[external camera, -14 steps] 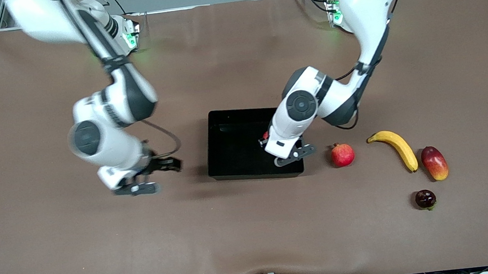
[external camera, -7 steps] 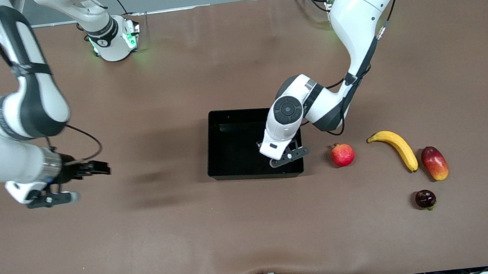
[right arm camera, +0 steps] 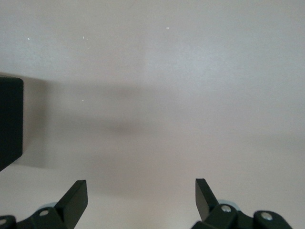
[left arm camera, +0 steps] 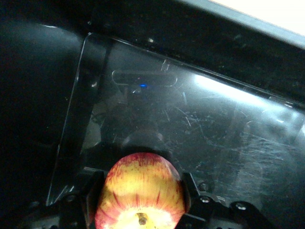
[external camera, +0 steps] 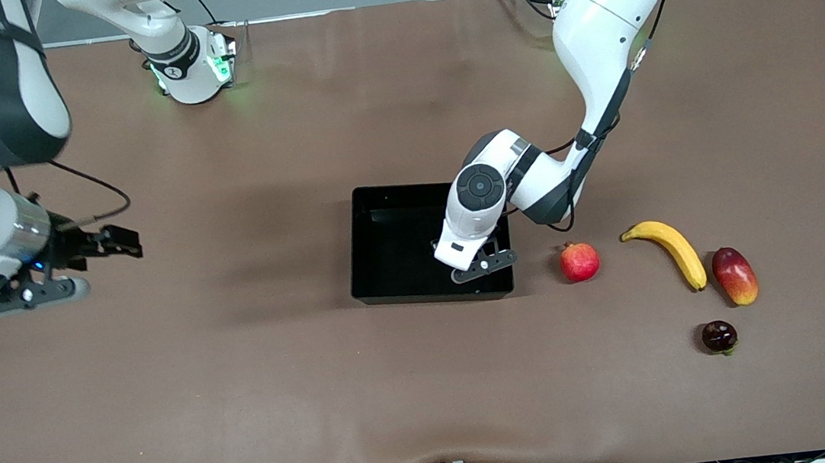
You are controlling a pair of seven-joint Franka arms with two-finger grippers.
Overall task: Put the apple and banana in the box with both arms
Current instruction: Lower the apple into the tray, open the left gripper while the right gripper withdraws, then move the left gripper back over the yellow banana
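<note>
The black box [external camera: 392,253] sits mid-table. My left gripper [external camera: 474,265] is inside it, at the end toward the left arm, and is shut on the apple. The hand hides the apple in the front view. In the left wrist view the red-and-yellow streaked apple [left arm camera: 140,188] sits between the fingers [left arm camera: 188,191], low over the box's glossy floor [left arm camera: 219,124]. The banana [external camera: 671,250] lies on the table toward the left arm's end. My right gripper [external camera: 88,265] is open and empty, up over bare table toward the right arm's end. It is also in the right wrist view [right arm camera: 140,195].
A red pomegranate [external camera: 579,261] lies between the box and the banana. A red-yellow mango [external camera: 734,275] lies beside the banana, and a dark round fruit [external camera: 719,336] lies nearer the camera. A corner of the box [right arm camera: 9,124] shows in the right wrist view.
My right arm has swung away from beside the box toward its own end of the table, gripper still open. My left gripper has shifted slightly further into the box with the apple.
</note>
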